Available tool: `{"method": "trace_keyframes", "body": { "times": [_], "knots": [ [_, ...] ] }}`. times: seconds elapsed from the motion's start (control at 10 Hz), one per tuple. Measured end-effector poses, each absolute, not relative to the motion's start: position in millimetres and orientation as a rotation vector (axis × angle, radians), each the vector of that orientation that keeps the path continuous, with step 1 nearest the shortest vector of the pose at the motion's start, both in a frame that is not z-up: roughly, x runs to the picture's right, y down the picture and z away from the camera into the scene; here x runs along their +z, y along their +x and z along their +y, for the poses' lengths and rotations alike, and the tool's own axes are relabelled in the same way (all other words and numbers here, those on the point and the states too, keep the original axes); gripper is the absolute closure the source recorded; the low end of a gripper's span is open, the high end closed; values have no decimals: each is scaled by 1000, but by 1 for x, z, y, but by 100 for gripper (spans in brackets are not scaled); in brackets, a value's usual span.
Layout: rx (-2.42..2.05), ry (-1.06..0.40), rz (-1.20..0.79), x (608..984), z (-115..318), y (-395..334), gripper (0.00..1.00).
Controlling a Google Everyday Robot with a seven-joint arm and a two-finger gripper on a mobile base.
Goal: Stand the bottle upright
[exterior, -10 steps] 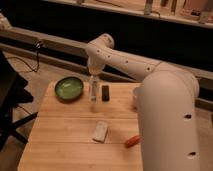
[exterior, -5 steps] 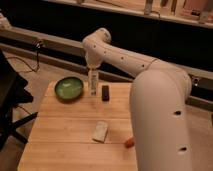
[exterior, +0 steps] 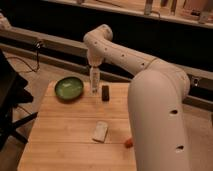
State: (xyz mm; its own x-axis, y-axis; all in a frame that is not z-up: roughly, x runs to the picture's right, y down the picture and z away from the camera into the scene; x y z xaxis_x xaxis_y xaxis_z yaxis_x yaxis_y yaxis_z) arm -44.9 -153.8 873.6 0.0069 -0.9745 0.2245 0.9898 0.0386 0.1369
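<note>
The bottle (exterior: 94,81) is slim and whitish with a pale label. It is upright at the back of the wooden table (exterior: 65,135), between the green bowl (exterior: 69,88) and a small black block (exterior: 105,92). My gripper (exterior: 93,68) points down at a slant over the bottle and is shut on its top. The bottle's base is at or just above the table surface. The white arm reaches in from the right and hides the table's right side.
A flat pale slab (exterior: 100,131) lies near the table's middle front. A small orange object (exterior: 129,143) shows beside the arm at the right. A dark chair (exterior: 10,100) stands to the left of the table. A ledge runs behind the table.
The arm's elbow has swung up and back. The gripper and the upright bottle have risen slightly at about the same spot. The bowl, block and slab have not moved.
</note>
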Motion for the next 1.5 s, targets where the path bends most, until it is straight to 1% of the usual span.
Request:
{"method": "trace_keyframes", "body": {
  "times": [0.2,0.6,0.9,1.5],
  "knots": [
    [-1549,-66,-284,874,-154,-46,100],
    [-1581,75,-261,892,-161,-62,100],
    [-1583,125,-260,903,-166,-64,100],
    [-1646,191,-169,921,-199,-67,100]
  ]
}}
